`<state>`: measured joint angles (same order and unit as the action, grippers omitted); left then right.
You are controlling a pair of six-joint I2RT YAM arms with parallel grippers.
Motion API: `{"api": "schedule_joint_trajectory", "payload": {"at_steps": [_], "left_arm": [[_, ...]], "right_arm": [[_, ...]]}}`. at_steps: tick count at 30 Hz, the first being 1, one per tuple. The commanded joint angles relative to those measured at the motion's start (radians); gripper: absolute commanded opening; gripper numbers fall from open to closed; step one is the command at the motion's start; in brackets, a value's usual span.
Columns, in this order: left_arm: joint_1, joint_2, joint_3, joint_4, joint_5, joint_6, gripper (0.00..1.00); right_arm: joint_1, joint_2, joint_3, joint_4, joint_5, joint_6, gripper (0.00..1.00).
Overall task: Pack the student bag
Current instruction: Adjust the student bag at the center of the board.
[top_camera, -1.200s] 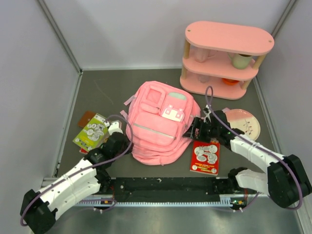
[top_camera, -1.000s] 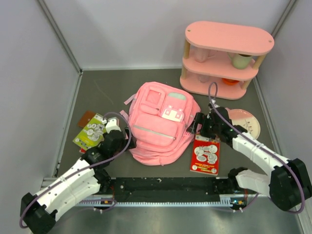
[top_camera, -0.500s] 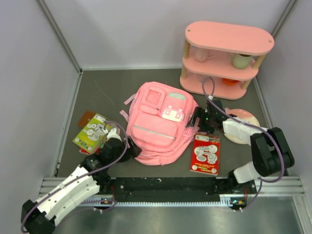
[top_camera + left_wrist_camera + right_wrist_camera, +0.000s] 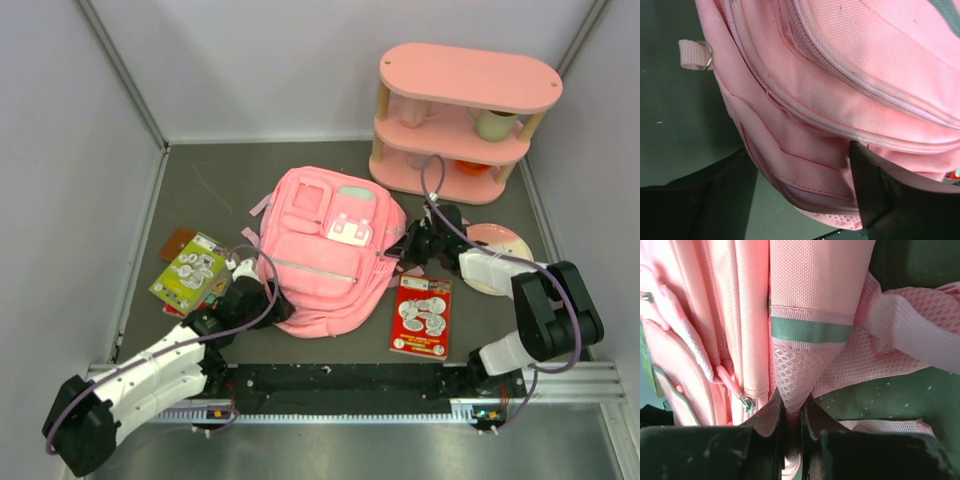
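Observation:
The pink student bag (image 4: 325, 250) lies front-up in the middle of the table. My right gripper (image 4: 408, 248) is at its right side. In the right wrist view that gripper (image 4: 792, 407) is shut on a pinch of the bag's pink mesh (image 4: 792, 375), just below a grey-green stripe (image 4: 810, 331). My left gripper (image 4: 268, 305) is at the bag's lower left corner. In the left wrist view this gripper (image 4: 800, 152) is open, and the bag's bottom edge (image 4: 810, 175) lies between its spread fingers; the right finger (image 4: 875, 190) touches the fabric.
A red booklet (image 4: 422, 315) lies right of the bag, under the right arm. A green booklet (image 4: 188, 268) and a brown flat item (image 4: 178, 242) lie to the left. A pink plate (image 4: 503, 252) and a pink shelf unit (image 4: 465, 110) holding cups stand at the back right.
My right gripper has closed on the bag's side mesh. The bag has shifted slightly and its front has flattened. My left gripper has moved in along the bag's lower left edge.

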<state>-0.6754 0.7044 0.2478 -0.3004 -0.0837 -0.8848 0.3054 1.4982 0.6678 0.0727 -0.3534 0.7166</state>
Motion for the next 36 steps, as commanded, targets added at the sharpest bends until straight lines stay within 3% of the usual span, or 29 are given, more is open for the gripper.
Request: {"api": "schedule_joint_trajectory", "payload": {"at_steps": [1, 5, 6, 9, 10, 14, 16, 17, 19, 20, 21, 23, 24, 26, 33, 36], "left_arm": [[-0.004, 0.089, 0.102, 0.076, -0.097, 0.073, 0.69], [0.0, 0.161, 0.209, 0.07, -0.178, 0.138, 0.43], [0.002, 0.173, 0.229, 0.064, -0.194, 0.148, 0.29], [0.019, 0.227, 0.301, 0.06, -0.232, 0.191, 0.13], [0.029, 0.243, 0.317, 0.064, -0.232, 0.202, 0.04], [0.172, 0.34, 0.386, 0.128, -0.093, 0.259, 0.0], [0.227, 0.371, 0.399, 0.158, -0.035, 0.27, 0.12], [0.264, 0.392, 0.409, 0.158, -0.002, 0.28, 0.25], [0.28, 0.403, 0.416, 0.149, 0.018, 0.294, 0.4], [0.283, 0.399, 0.424, 0.126, 0.05, 0.305, 0.68], [0.283, 0.392, 0.427, 0.104, 0.068, 0.305, 0.75], [0.281, 0.351, 0.406, 0.072, 0.126, 0.3, 0.85], [0.281, 0.33, 0.391, 0.063, 0.13, 0.296, 0.87], [0.281, 0.243, 0.322, 0.04, 0.136, 0.268, 0.91], [0.261, -0.077, 0.059, 0.056, 0.242, 0.098, 0.94], [0.203, -0.167, -0.034, 0.078, 0.233, 0.024, 0.93]], "right_arm": [[0.008, -0.163, -0.004, 0.079, -0.084, 0.032, 0.0], [0.012, -0.323, -0.034, 0.004, -0.052, 0.064, 0.0], [0.027, -0.399, -0.046, -0.023, -0.032, 0.067, 0.0], [0.072, -0.519, -0.117, -0.14, 0.079, 0.086, 0.0], [0.089, -0.606, -0.147, -0.164, 0.108, 0.107, 0.0], [0.225, -0.811, -0.357, -0.155, 0.241, 0.289, 0.0], [0.283, -0.874, -0.404, -0.174, 0.298, 0.339, 0.0], [0.288, -0.912, -0.433, -0.188, 0.319, 0.363, 0.0], [0.29, -0.926, -0.438, -0.206, 0.327, 0.369, 0.0], [0.29, -0.922, -0.427, -0.227, 0.332, 0.354, 0.05], [0.29, -0.914, -0.419, -0.234, 0.332, 0.34, 0.21], [0.29, -0.882, -0.378, -0.296, 0.349, 0.288, 0.41], [0.29, -0.868, -0.357, -0.333, 0.35, 0.265, 0.62], [0.29, -0.846, -0.294, -0.404, 0.437, 0.207, 0.85], [0.288, -0.837, -0.183, -0.545, 0.628, 0.136, 0.95], [0.226, -0.781, -0.168, -0.564, 0.682, 0.147, 0.97]]}}
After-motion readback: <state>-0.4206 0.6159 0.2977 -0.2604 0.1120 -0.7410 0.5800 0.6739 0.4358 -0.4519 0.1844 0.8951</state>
